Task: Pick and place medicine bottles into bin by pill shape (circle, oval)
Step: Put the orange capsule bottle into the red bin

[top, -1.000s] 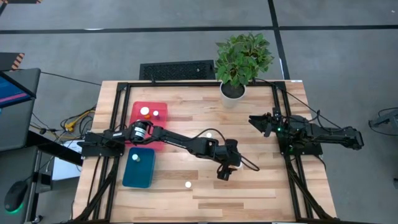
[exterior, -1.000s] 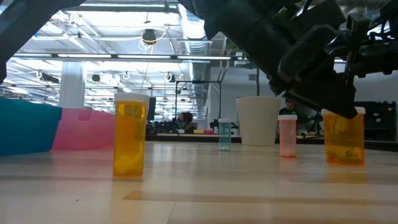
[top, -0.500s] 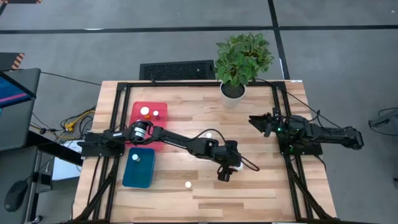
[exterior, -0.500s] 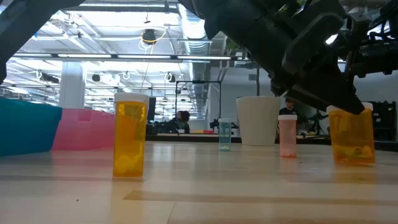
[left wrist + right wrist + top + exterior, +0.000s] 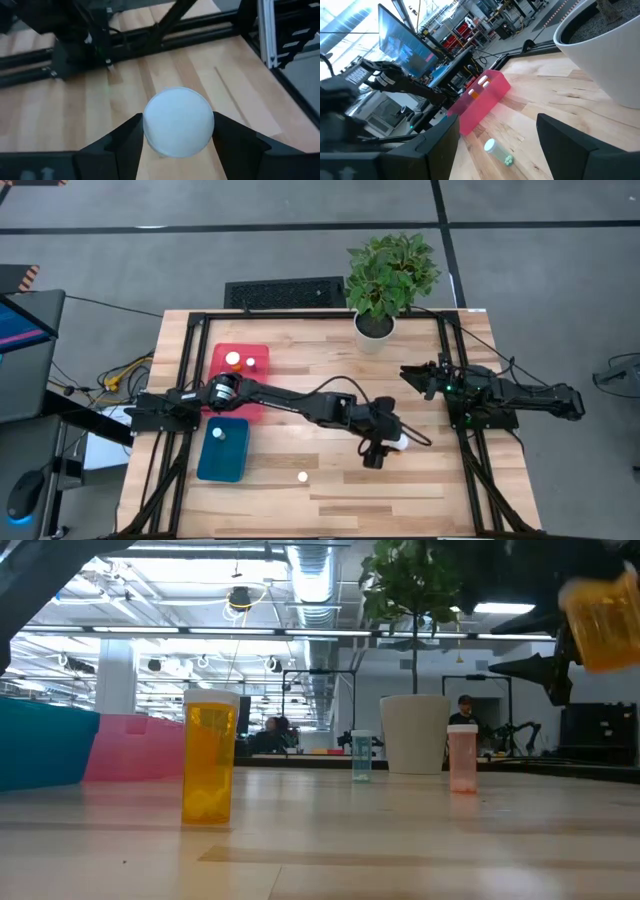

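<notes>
Low view: nearest stands an amber bottle (image 5: 210,757) on the table (image 5: 400,840). Farther back stand a small clear bottle (image 5: 361,755) and a pinkish bottle (image 5: 462,758). The left gripper (image 5: 176,131) pinches a white-capped bottle (image 5: 178,121), lifted clear of the wood at mid-table. Behind sit the blue tray (image 5: 222,450) and red tray (image 5: 240,375). The right gripper (image 5: 495,131) waits spread at the table's right edge.

The left arm (image 5: 300,400) stretches across the middle of the bench (image 5: 420,490), blocking passage there. A potted plant (image 5: 385,280) stands at the far edge. A red bin (image 5: 255,355) and a teal bin (image 5: 222,465) occupy the left side. One bottle (image 5: 302,476) stands near the front edge. The front right corner offers open room.
</notes>
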